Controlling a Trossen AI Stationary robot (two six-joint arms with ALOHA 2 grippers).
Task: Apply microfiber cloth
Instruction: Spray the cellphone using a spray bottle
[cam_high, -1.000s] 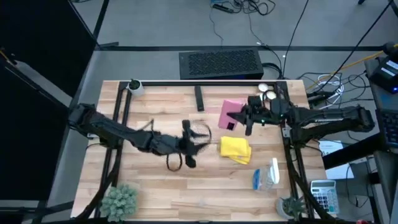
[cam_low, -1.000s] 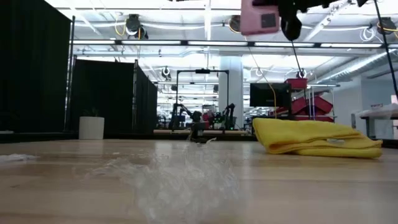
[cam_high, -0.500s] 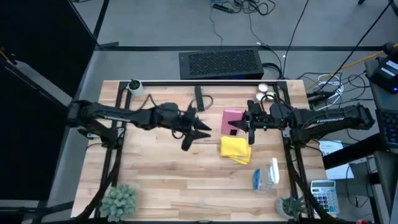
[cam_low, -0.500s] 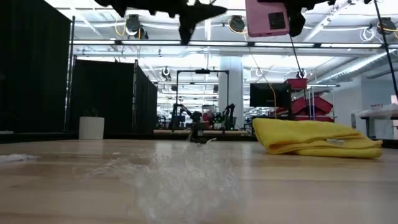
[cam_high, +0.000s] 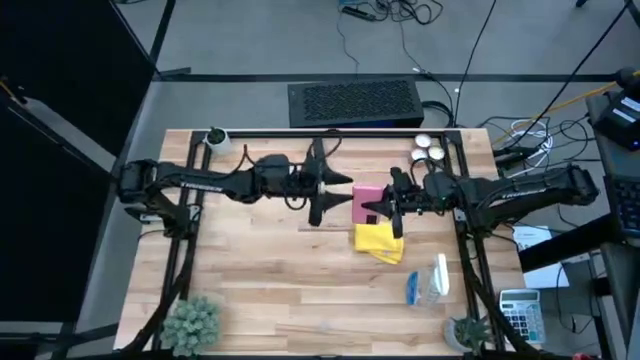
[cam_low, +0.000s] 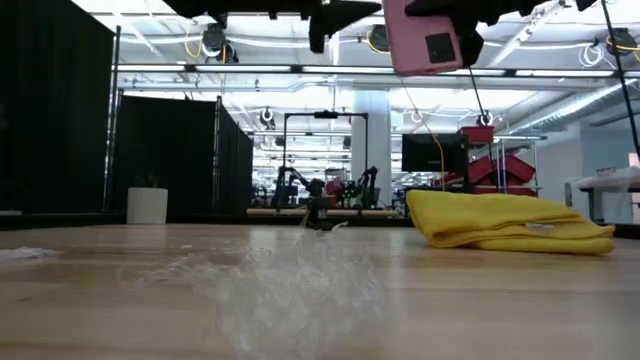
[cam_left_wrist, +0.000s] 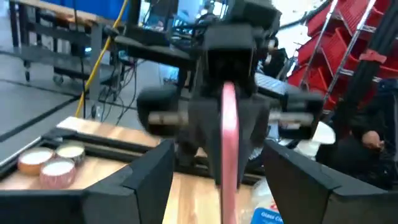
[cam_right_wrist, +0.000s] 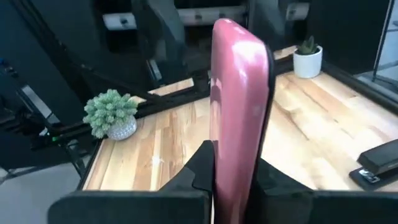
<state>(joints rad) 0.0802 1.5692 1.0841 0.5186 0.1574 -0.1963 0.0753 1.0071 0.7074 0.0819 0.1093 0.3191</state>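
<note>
One microfiber cloth (cam_high: 379, 241), bright yellow and loosely folded, was seen lying on the worktop (cam_high: 260, 290) right of centre, nearer the right edge than the left, and nothing was touching it. It was judged that the wiping had not yet begun: the cloth had not been picked up, while the item to be cleaned had already been raised. One pink phone (cam_high: 368, 197) was held edge-up above the worktop, just behind the cloth, clamped between the fingers of the right gripper (cam_high: 392, 203); in the right wrist view the pink slab (cam_right_wrist: 239, 99) was seen standing upright between the two dark fingers. The left gripper (cam_high: 334, 190) was held in the air just beside the phone's left side, its fingers spread apart with nothing between them; in the left wrist view the phone's thin edge (cam_left_wrist: 228, 143) was seen straight ahead between the open fingers. What remained, as judged, was for the cloth to be taken up and brought against the phone. Further things were counted: one dark flat bar (cam_high: 320, 155) near the back edge, one small white pot (cam_high: 216, 138) at the back left corner, one green plant (cam_high: 192, 322) at the front left corner, one clear bottle with a blue label (cam_high: 430, 282) near the front right, and three small round tins (cam_high: 428, 147) at the back right corner.
</note>
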